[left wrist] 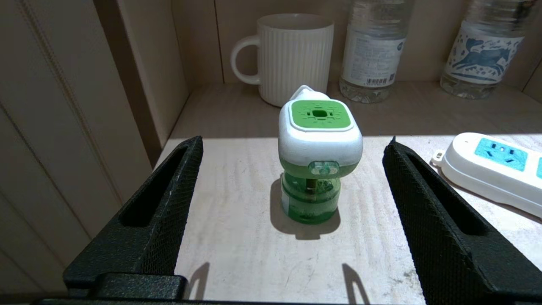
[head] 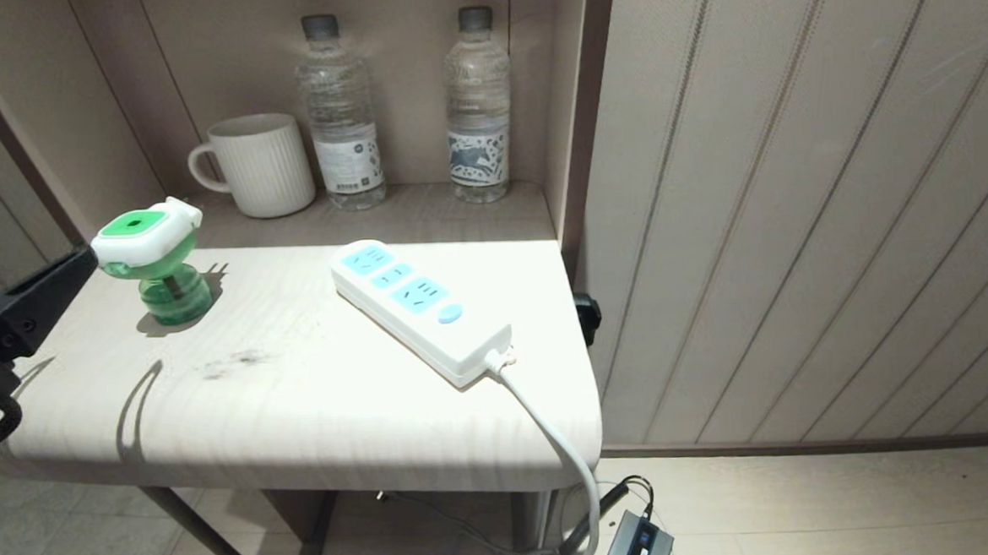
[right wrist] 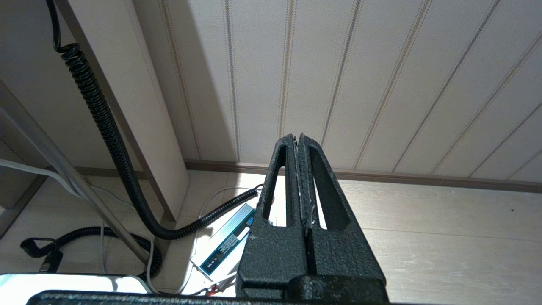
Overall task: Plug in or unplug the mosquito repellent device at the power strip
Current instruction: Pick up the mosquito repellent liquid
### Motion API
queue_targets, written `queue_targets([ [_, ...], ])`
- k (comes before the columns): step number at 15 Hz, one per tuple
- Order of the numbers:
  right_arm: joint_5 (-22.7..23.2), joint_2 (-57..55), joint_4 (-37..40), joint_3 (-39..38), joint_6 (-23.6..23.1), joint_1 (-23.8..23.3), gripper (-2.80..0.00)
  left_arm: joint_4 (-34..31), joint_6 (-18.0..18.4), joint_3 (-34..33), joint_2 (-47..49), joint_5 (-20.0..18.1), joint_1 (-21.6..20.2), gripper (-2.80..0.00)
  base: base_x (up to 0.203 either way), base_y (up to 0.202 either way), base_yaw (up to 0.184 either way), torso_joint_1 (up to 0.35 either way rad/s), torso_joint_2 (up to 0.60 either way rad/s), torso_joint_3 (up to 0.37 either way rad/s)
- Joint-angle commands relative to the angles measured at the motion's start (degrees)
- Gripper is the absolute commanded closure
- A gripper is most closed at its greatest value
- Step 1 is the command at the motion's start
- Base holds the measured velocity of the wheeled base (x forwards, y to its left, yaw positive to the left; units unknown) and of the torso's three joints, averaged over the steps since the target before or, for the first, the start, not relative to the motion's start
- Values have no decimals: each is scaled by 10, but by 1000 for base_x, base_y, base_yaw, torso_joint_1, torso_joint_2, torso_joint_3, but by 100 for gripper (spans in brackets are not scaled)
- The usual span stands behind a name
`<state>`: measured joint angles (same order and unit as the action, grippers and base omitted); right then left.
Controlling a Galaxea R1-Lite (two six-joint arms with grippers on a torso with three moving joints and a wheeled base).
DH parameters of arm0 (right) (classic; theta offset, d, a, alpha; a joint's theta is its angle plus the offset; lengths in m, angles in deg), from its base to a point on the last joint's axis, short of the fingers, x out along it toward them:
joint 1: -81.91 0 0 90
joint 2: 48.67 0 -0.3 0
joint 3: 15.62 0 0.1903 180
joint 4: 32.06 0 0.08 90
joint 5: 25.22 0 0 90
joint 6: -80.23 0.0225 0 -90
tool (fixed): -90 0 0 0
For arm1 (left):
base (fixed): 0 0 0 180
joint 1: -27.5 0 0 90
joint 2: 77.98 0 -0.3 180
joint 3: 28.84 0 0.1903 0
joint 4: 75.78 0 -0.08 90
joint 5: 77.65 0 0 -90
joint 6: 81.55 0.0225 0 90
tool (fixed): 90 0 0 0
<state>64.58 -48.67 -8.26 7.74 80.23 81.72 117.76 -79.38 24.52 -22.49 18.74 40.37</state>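
We had the mosquito repellent device [head: 153, 261] standing upright on the pale table [head: 315, 405], near its left back corner and well apart from the power strip [head: 418, 308], which lay at a slant toward the table's right side with its white cord [head: 553, 443] running off the front edge to the floor. All three light-blue socket faces on the strip were bare, so nothing was plugged in; we judged that the plugging-in half of the task was entirely ahead of us, or, if unplugging was meant, that the device already stood free of the strip. Our left gripper [left wrist: 292, 169] sat low at the table's left edge with its jaws spread wide, and in the left wrist view the device stood between and beyond the two fingers [left wrist: 169, 199], touched by neither. We held nothing in it. What was left, as we saw it, was to close in around the white heater cap, take hold, carry the device across to a socket face and press its prongs home; the prongs themselves were hidden from us, so we could not tell which way they faced. Our right gripper [right wrist: 300, 178] hung parked below table height, pointing at the wall panelling and floor, its jaws pressed together on nothing. A white mug [head: 260, 164] and two clear water bottles [head: 340, 116] stood on the shelf behind, out of the way.
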Motion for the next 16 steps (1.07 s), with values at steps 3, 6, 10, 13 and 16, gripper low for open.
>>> queue_targets([
  [3, 0, 0, 0, 0, 0, 0, 0, 11, 0, 17, 47, 1, 1, -280, 0, 0, 0, 0, 0, 0],
  [6, 0, 0, 0, 0, 0, 0, 0, 12, -3, 34, 74, 1, 1, -280, 0, 0, 0, 0, 0, 0],
  [10, 0, 0, 0, 0, 0, 0, 0, 12, -9, 64, 116, 1, 1, -280, 0, 0, 0, 0, 0, 0],
  [13, 0, 0, 0, 0, 0, 0, 0, 11, -33, 78, 136, 0, 1, -280, 0, 0, 0, 0, 0, 0],
  [16, 0, 0, 0, 0, 0, 0, 0, 13, -32, 84, 154, -1, 1, -280, 0, 0, 0, 0, 0, 0],
])
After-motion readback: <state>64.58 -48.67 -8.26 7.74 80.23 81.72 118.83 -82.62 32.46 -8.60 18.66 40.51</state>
